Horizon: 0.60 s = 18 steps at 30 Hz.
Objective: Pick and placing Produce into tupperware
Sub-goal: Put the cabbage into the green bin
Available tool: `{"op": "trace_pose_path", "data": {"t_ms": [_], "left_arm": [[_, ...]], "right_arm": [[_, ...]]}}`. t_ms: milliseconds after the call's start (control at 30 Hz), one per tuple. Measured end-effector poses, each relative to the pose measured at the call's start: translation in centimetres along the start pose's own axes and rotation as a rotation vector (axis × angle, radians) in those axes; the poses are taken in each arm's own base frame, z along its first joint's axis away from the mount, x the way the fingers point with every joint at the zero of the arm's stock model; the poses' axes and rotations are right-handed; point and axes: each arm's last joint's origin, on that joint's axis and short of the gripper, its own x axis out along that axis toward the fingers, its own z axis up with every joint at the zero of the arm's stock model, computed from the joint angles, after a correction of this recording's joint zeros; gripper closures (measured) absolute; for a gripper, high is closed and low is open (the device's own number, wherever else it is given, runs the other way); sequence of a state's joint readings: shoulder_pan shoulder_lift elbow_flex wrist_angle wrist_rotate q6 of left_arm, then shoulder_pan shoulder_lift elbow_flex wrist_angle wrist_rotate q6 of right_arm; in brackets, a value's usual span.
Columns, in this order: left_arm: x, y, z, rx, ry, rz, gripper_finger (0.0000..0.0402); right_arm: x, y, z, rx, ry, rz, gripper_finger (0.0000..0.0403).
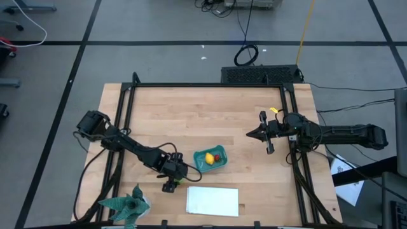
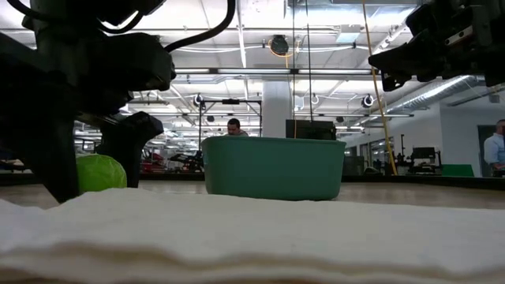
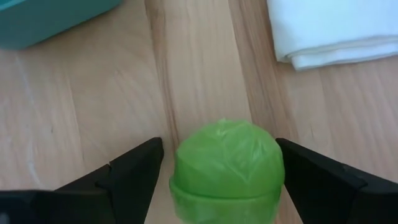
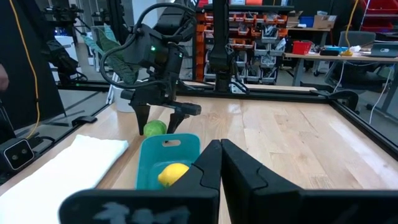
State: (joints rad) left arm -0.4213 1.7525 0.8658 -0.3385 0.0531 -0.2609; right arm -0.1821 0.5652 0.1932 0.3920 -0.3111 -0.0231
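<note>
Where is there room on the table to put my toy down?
The wide bare wood behind the tub, between both arms, is free. It's crowded at the front: the left gripper is open around the green fruit, with the white cloth and leafy potted plant nearby.

beyond your table, a grey floor crossed by dark lines carries loose cables. past it you'll see red parts bins, a workbench and ceiling lights.
</note>
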Motion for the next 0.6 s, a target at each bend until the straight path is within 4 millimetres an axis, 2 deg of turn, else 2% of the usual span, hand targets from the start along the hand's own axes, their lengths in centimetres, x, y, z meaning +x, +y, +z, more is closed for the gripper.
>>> {"op": "trace_pose_path", "data": {"t_ms": [333,600], "left_arm": [[-0.05,-0.01,-0.09,-0.002,0.009,-0.009,0.0085],[-0.09,0.06,-0.13,0.01,0.014,-0.004,0.0165]], "right_arm": [[0.0,0.0,0.0,0.0,0.0,0.0,0.0403],[0.0,0.0,0.0,0.0,0.0,0.0,0.0403]]}}
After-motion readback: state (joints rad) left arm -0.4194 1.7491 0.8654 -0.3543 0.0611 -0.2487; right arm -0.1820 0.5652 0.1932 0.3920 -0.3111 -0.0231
